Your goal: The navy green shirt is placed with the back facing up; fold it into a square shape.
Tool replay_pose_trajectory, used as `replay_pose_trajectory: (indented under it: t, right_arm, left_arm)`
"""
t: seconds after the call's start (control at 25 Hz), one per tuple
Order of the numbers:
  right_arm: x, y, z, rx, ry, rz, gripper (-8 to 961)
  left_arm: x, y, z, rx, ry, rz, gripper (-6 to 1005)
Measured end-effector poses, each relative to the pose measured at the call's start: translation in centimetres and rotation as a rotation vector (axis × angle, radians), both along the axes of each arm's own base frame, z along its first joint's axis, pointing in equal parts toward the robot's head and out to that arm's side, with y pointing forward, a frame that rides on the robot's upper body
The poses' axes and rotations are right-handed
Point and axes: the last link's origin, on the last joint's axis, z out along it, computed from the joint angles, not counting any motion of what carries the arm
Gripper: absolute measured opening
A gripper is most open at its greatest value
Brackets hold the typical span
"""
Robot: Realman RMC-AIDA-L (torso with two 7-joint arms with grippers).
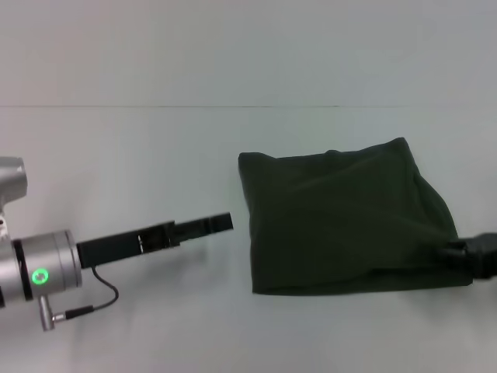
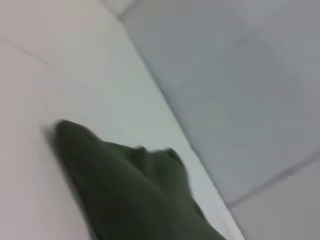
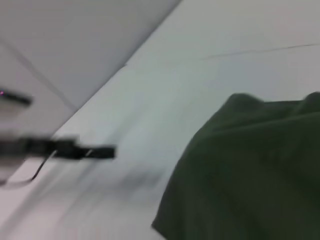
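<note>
Shirt (image 1: pixel 345 221) lying on pale bench (image 1: pixel 155 140), right of centre in head view, already gathered into a compact, roughly rectangular bundle with plain dark green cloth uppermost; no lettering showing. Far edge lumpy, right-hand corner drawn out toward right gripper (image 1: pixel 466 255), near edge showing a doubled layer. Left gripper (image 1: pixel 221 223) held low over bare bench, just beside the bundle's left edge but apart from it, fingers wide apart with nothing between them, so read as open and empty. Right gripper at the near right corner of the bundle, touching or buried in the cloth; whether clamped on the hem or let go cannot tell, since only a dark stub at the frame edge shows. Wrist views add only the green mound on the bench, and the left arm seen far off from the right wrist. Judged step: late, folds largely made, final squaring in hand. Next move, by estimate: free the right corner without dragging the stack, then tuck the stretched corner and flatten the bulged far edge to even the outline.
</note>
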Motion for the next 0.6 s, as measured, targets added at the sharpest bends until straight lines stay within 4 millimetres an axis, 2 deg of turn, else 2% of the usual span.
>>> replay_pose_trajectory:
  t: [0.04, 0.16, 0.4, 0.6]
  right_arm:
    - [0.2, -0.7, -0.2, 0.007, 0.003, 0.042, 82]
    - [0.5, -2.9, -1.0, 0.068, 0.028, 0.185, 277]
    - [1.6, -6.0, -1.4, 0.239, 0.040, 0.311, 408]
    - [2.3, -7.3, -1.2, 0.279, 0.033, 0.328, 517]
  left_arm:
    - [0.1, 0.7, 0.1, -0.002, 0.005, 0.035, 934]
    - [0.3, 2.3, 0.3, -0.001, 0.023, 0.093, 934]
    - [1.5, 4.8, 0.1, -0.002, 0.076, 0.146, 934]
    - [2.4, 5.7, -1.7, -0.041, 0.124, 0.195, 934]
